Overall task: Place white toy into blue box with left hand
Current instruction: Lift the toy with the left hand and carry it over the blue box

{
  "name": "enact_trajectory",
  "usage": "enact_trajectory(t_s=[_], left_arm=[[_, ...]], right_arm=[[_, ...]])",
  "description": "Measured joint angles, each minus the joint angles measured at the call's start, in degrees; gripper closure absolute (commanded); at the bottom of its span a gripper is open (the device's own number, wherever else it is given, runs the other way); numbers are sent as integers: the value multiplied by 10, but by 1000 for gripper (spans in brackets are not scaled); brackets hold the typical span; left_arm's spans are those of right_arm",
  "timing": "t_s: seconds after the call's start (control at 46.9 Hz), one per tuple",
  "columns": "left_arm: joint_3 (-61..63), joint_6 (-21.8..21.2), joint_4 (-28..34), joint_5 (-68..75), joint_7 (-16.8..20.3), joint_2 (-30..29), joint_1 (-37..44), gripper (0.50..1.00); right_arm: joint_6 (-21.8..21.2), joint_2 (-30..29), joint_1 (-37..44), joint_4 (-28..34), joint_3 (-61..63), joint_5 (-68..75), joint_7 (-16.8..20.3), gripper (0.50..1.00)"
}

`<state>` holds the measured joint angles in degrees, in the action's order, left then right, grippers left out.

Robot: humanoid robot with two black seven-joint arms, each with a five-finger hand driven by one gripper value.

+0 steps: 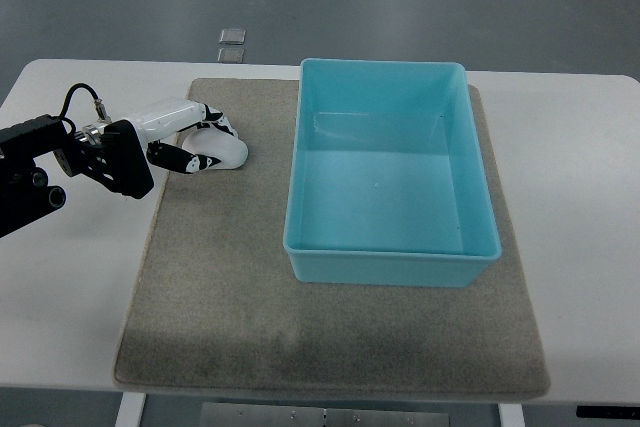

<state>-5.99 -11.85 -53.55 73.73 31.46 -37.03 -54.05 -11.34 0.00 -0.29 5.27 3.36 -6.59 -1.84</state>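
Left hand (pixel 190 142) at mat's (pixel 330 347) left edge, fingers curled round white toy (pixel 225 150), toy resting on mat. Grip looks shallow: toy may slip on lift. Blue box (pixel 385 269) well right; wall could catch toy.

White toy (pixel 226 150) on mat's left — blue box (pixel 390 257) open, upright

A mat (pixel 330 337) lies on the surface (pixel 580 247). The box (pixel 385 262) sits on the mat's right half; the toy (pixel 225 152) rests well left of it, under the left robot hand (pixel 190 137).
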Motion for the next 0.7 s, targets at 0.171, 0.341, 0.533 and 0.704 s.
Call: enact_trajectory(t_s=[0.171,0.341,0.533,0.704], left_arm=[[-28,0,9,-6,-1,-11,-38,1000],[-67,10,8,-7,-1,-13,-88,1000],[-68,13,-7,-2,-2,28,-122,1000],[-64,13,-17,4,-2,92,-129,1000]], right_arm=[[0,0,0,0,0,0,0,564],[0,0,0,0,0,0,0,564],[0,0,0,0,0,0,0,564],[0,0,0,0,0,0,0,564]])
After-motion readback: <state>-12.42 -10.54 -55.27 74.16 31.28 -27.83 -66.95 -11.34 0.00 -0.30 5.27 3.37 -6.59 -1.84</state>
